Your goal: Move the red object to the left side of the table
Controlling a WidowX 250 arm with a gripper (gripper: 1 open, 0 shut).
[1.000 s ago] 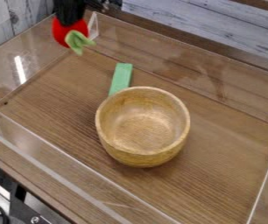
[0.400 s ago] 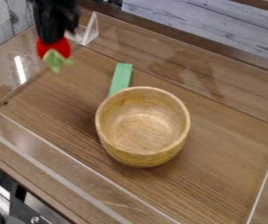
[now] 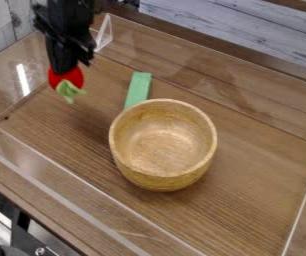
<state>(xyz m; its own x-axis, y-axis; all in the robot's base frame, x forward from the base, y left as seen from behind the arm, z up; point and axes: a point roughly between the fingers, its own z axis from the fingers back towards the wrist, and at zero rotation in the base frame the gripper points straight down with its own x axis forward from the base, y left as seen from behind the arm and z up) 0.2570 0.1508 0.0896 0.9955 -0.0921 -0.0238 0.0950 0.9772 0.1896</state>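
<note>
Descent marks the last second: the hand has come down and leftward, clamped on the red object, which now hangs from its fingers just above the table near the left wall. Release looks close. Well to the hand's right, the wooden bowl sits empty.
</note>
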